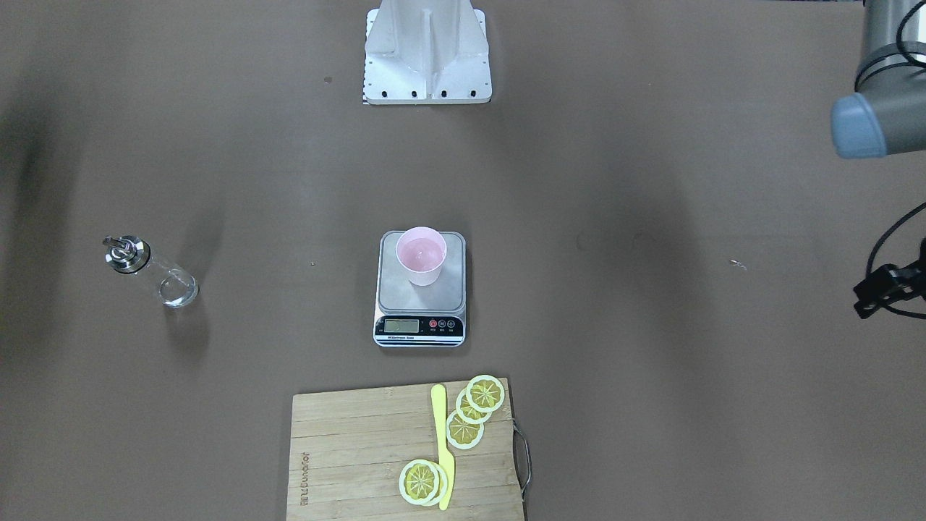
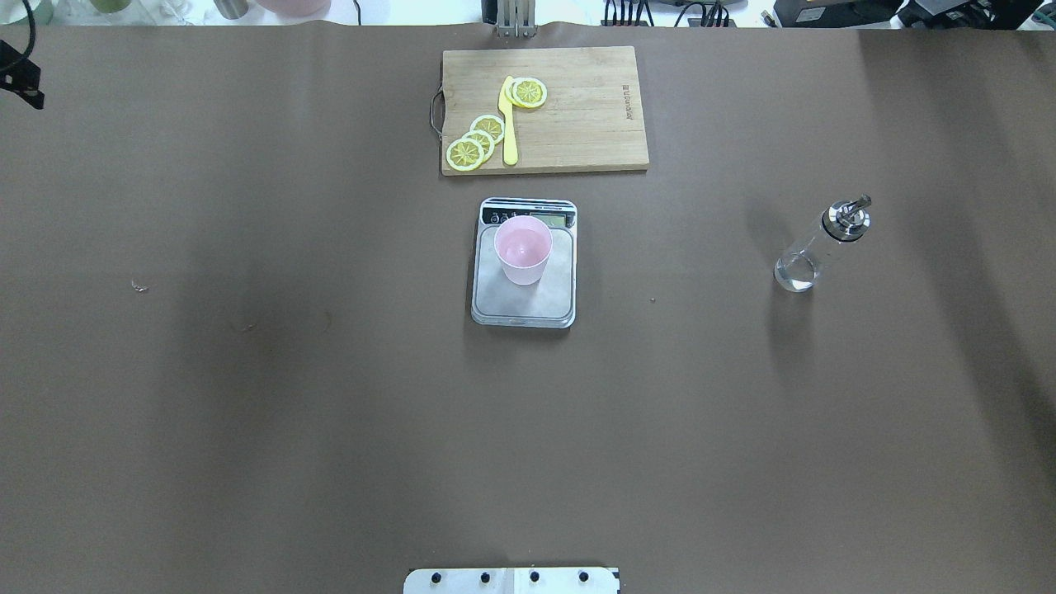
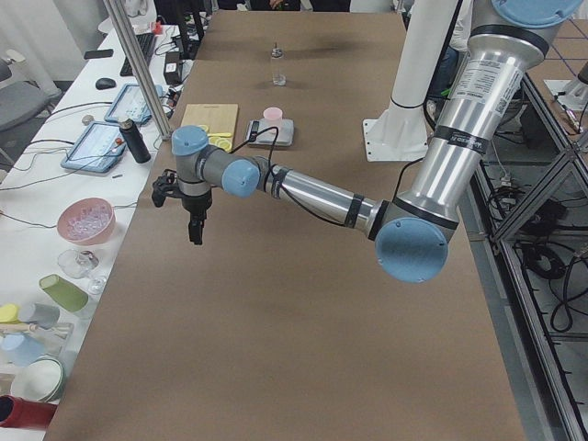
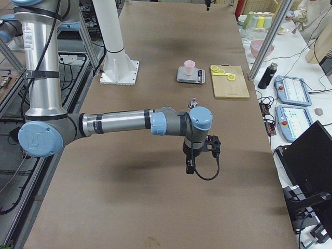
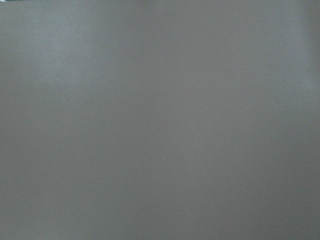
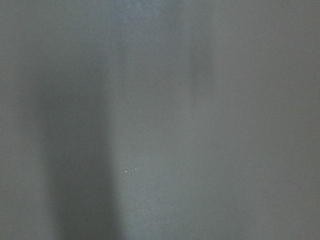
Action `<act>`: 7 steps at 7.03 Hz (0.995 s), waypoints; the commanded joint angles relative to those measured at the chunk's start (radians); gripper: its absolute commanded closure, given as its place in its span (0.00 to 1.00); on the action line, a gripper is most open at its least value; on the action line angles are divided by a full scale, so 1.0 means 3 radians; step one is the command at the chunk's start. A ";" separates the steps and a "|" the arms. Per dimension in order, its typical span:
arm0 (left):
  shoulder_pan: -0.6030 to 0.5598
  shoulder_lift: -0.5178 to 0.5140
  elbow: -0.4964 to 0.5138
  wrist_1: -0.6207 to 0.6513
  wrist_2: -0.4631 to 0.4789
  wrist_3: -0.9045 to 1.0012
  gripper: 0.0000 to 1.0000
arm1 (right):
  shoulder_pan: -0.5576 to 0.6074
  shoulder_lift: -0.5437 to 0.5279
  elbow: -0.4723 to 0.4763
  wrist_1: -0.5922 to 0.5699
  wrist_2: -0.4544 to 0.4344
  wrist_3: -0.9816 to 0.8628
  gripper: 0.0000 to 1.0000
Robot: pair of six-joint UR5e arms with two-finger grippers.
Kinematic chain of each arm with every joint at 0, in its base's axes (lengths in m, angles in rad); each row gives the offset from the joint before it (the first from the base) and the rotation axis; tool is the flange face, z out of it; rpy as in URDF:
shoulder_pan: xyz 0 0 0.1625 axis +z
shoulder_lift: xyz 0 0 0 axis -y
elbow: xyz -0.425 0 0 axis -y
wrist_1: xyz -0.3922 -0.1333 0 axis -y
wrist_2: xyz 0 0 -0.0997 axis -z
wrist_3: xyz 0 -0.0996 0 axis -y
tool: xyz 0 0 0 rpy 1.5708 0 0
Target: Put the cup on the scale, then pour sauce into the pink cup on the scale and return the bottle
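The pale pink cup (image 1: 421, 255) stands upright on the silver-grey scale (image 1: 391, 293) at the table's middle; both also show in the overhead view, cup (image 2: 522, 247) on scale (image 2: 528, 305). The clear glass bottle (image 1: 155, 273) with its metal spout stands alone on the table on my right side (image 2: 821, 243), far from the scale. My left gripper (image 3: 195, 225) hangs over bare table far on my left. My right gripper (image 4: 189, 167) hangs over bare table farther out to my right than the bottle. Neither holds anything; whether they are open or shut I cannot tell. Both wrist views show only brown table.
A wooden cutting board (image 1: 347, 449) with lemon slices (image 1: 474, 409) and a yellow knife (image 1: 443, 449) lies just beyond the scale. The white robot base (image 1: 427, 58) stands at my edge of the table. Brown paper covers the table.
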 commanded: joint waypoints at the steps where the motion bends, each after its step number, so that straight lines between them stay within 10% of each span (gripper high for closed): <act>1: -0.0300 0.0198 0.0150 0.0007 -0.0177 0.0268 0.02 | 0.0054 -0.0015 -0.0072 0.0019 0.0073 0.0005 0.00; 7: -0.0644 0.0418 0.0278 0.0165 -0.0208 0.1132 0.02 | 0.0065 -0.0066 -0.0088 0.0019 0.0083 0.0005 0.00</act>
